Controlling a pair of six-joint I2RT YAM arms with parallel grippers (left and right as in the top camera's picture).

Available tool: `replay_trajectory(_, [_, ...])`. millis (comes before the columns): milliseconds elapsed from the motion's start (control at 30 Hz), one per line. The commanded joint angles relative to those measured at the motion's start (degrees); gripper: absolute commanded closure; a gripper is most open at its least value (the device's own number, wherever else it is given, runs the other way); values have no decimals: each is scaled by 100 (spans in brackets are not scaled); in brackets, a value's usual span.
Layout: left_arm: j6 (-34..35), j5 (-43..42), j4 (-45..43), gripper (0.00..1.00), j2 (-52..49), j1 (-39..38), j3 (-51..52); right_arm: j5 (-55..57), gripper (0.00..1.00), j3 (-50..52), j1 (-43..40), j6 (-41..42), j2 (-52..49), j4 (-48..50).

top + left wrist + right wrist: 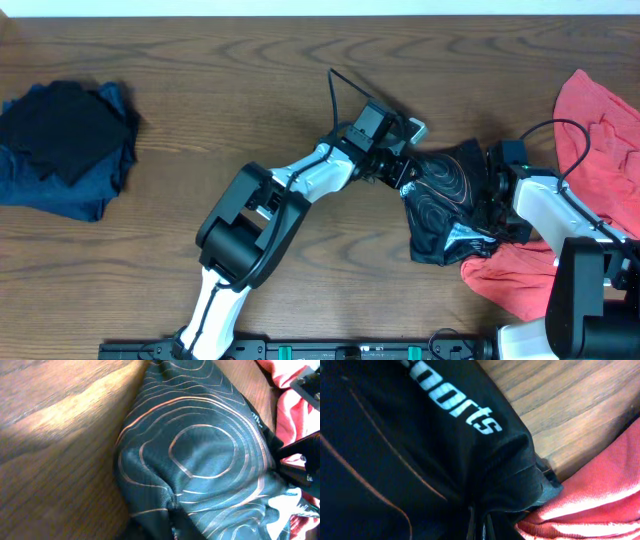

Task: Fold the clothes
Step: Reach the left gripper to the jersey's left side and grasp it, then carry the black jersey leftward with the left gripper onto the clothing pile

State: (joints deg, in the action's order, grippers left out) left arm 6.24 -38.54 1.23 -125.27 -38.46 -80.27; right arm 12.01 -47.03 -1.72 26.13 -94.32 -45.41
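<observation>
The black jersey (445, 195) with thin orange contour lines lies bunched on the table right of centre, held between both grippers. My left gripper (400, 172) is closing on its left edge; in the left wrist view the jersey (200, 455) gathers into a pinch at my jaws (172, 512). My right gripper (495, 195) is shut on its right edge; in the right wrist view the jersey (420, 435), with white "sports" lettering, folds into my jaws (480, 525). The coral-red shirt (600, 120) lies crumpled at the right, partly under the right arm, and touches the jersey (590, 505).
A pile of dark blue and black clothes (65, 140) lies at the far left. The wooden table (250, 80) shows between the pile and the arms. The right arm's gripper (300, 457) shows in the left wrist view, near the red shirt (285, 380).
</observation>
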Motion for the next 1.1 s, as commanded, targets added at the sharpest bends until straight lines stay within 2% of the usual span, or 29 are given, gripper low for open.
replay_trajectory(0, [31,61,-52,94,-96,-42,22,-494,91,278,94,-7,-197,-72])
replay_trajectory(167, [50,-129,-17,94,4,44,17,-492,92,278,94,-7,-197,-70])
replay_trajectory(333, [153,-79,118,94,520,323,15,-446,94,258,92,-4,-151,-72])
replay_trajectory(567, [136,219,492,94,1036,804,17,-450,84,-232,87,-72,538,-468])
replay_trajectory(800, [133,219,688,94,1040,1530,17,-452,75,-800,87,-409,1598,-984])
replay_trajectory(1067, [-31,223,769,94,1043,2518,15,-452,66,-876,87,-520,2653,-1036])
